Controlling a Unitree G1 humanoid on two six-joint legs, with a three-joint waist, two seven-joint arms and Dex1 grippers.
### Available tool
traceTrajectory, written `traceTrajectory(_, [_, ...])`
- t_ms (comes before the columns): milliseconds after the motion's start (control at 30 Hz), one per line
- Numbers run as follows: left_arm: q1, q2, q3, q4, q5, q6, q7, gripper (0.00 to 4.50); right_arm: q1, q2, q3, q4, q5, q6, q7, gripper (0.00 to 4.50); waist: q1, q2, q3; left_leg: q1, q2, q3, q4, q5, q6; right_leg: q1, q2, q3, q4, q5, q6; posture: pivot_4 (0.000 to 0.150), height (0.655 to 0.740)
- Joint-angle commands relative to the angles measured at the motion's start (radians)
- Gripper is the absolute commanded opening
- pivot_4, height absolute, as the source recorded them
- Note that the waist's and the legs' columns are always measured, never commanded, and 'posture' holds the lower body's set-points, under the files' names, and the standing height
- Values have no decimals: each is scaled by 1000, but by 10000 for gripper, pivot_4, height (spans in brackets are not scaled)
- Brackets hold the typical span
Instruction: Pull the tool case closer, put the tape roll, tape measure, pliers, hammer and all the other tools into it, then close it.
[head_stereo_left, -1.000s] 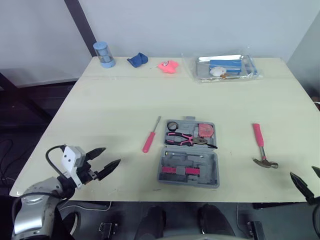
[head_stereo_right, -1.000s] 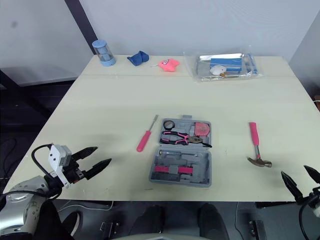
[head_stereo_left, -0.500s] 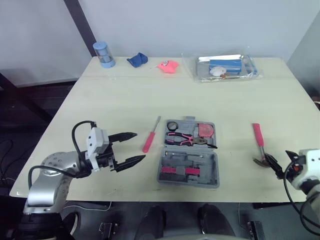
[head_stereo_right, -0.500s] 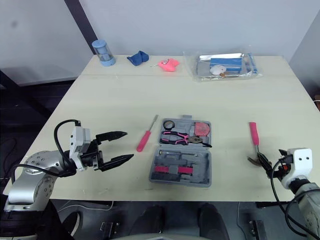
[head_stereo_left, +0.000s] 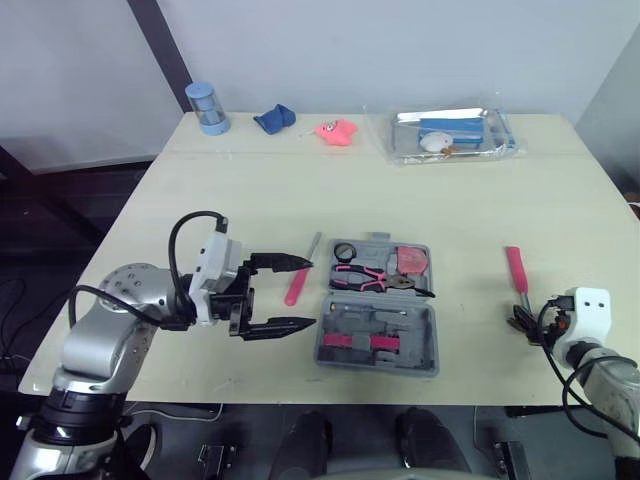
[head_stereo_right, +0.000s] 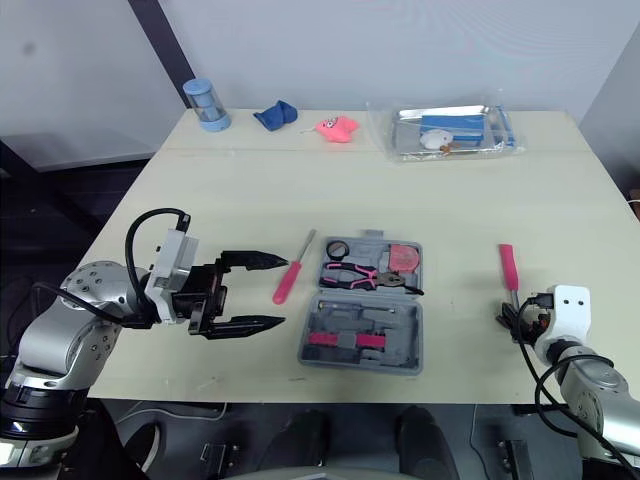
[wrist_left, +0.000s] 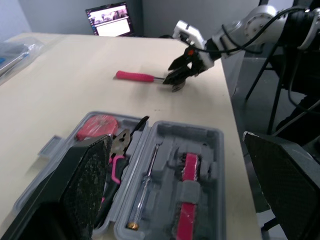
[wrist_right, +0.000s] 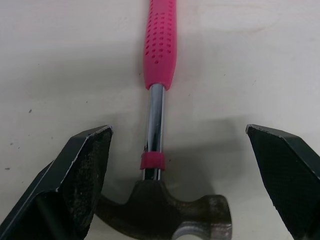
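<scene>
1. Pale tabletop (head_stereo_left: 250, 190) is carrying everything. The grey tool case (head_stereo_left: 378, 335) is lying open near the front edge, at about 6 o'clock from the table's middle.
2. Pliers (head_stereo_left: 365, 275), tape measure (head_stereo_left: 411, 261) and tape roll (head_stereo_left: 344, 250) are sitting in the case's far half. A pink-handled screwdriver (head_stereo_left: 298, 280) is lying just outside at the case's 10 o'clock, and the hammer (wrist_right: 159, 60) is well apart at its 3 o'clock.
3. The left end effector (head_stereo_left: 311, 293) is hovering at the case's 9 o'clock, fingers spread wide and gripping nothing.
4. The right end effector (wrist_right: 177, 129) is straddling the hammer's steel shaft next to the head, spread wide and empty, with neither finger touching it.
5. The hammer is probably going to feel rigid and head-heavy. The bare shaft is looking slippery and the dimpled pink grip less so, but a hold near the head should be limiting tipping.
6. The case is looking like stiff, light plastic, likely sliding easily, with its loose contents possibly shifting.
7. The right wrist is hiding the hammer head in the head views, and the claw is running out of the wrist view. The case's latches are too small to make out.
</scene>
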Motion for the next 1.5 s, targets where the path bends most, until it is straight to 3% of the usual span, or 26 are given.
traceTrajectory(33, [-16, 18, -5, -34, -26, -1, -36, 44641, 4, 20, -13, -23, 26, 46, -5, 45000, 0, 0, 0, 0, 0, 0, 0, 0, 0, 0, 0, 0, 0, 0, 0, 1500, 7400])
traceTrajectory(467, [-113, 3, -66, -3, 6, -48, -86, 44641, -38, -7, 1, 20, 33, 158, 26, 45000, -1, -1, 0, 0, 1, 0, 0, 0, 0, 0, 1, 0, 0, 0, 0, 1500, 7400])
traceTrajectory(567, [-121, -1, -71, -2, 4, -48, -84, 45000, -48, -6, -6, 31, 36, 182, 23, 36719, -1, -1, 0, 0, 1, 0, 0, 0, 0, 0, 1, 0, 0, 0, 0, 1500, 7400])
traceTrajectory(767, [-132, -10, -77, 2, 5, -48, -86, 45000, -50, -5, -1, 43, 30, 221, 30, 11371, -1, -2, -1, 0, 1, 0, 0, 0, 0, 0, 1, 0, 0, 0, 0, 1500, 7400])
traceTrajectory(833, [-136, -12, -78, 5, 7, -48, -88, 45000, -54, -3, -1, 46, 27, 221, 28, 310, 0, -3, -2, 0, 1, 0, 0, 0, 0, 0, 1, 0, 0, 0, 0, 1500, 7400])
traceTrajectory(1233, [-140, -28, -80, 16, -2, -47, -92, 45000, -55, -27, -25, 27, 19, 175, 53, 310, 1, -4, -2, 0, 1, 0, 0, 0, 0, 0, 1, 0, 0, 0, 0, 1500, 7400])
traceTrajectory(1500, [-126, -22, -65, 15, -23, -4, -78, 45000, -20, -143, -43, -52, 47, 94, 210, 310, 1, -1, 0, -1, 1, 0, 0, 0, 0, 0, 1, 0, -1, 0, 0, 1500, 7400])
